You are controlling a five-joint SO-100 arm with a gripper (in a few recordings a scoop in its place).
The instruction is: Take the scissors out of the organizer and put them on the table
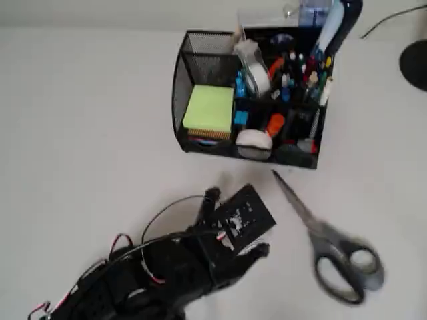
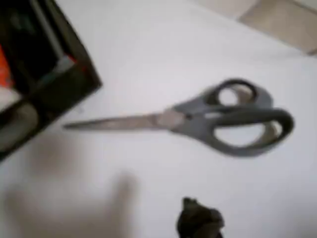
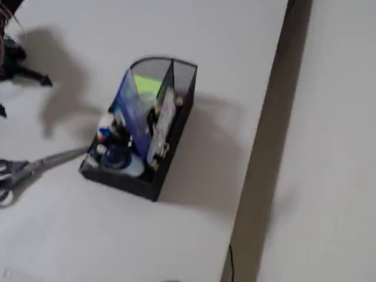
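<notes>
On the table, beside the organizer, the scissors lie flat; end effector spread, empty.

Black arm low, its fingers apart, holding nothing.

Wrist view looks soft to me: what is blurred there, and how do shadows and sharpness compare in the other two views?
Wrist view: the scissors are fairly readable, while the organizer corner and a gripper fingertip are blurred. Overhead view: even light, the scissor handles slightly smeared. Fixed view: soft overall, with broad shadows on the table beside the organizer and under the arm.
</notes>
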